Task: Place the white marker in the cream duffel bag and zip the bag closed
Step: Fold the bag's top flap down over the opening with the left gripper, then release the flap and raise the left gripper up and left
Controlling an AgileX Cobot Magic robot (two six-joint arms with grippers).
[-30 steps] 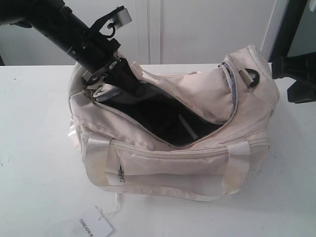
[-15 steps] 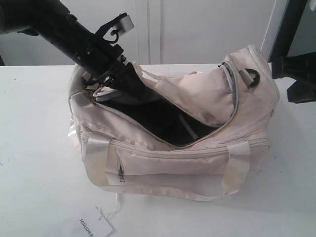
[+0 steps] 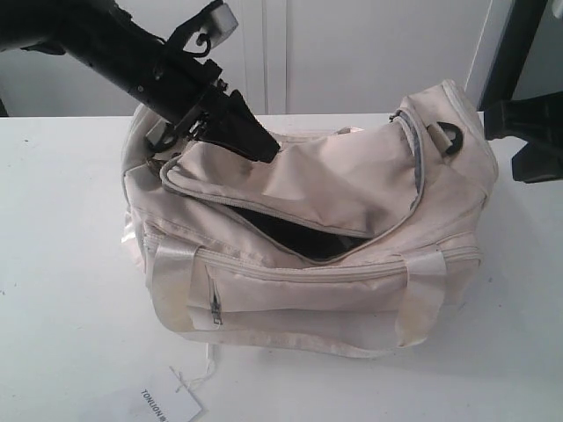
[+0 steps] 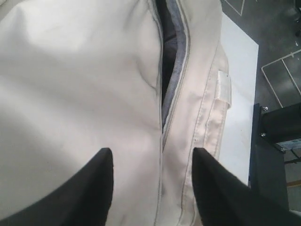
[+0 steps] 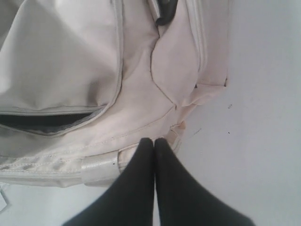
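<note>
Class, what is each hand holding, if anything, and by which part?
Nothing. The left hand is open over the bag; the right hand is shut and empty.

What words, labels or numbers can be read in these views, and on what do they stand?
"TONLION": on the white paper hang tag lying before the cream duffel bag; the small mark after it is too blurred to read.
Nothing else is legible in any view.

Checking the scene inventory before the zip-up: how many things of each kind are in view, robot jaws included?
Cream duffel bag: 1
Paper hang tag: 1
Grippers: 2 (left gripper, jaws apart; right gripper, jaws together)
Total: 4
</note>
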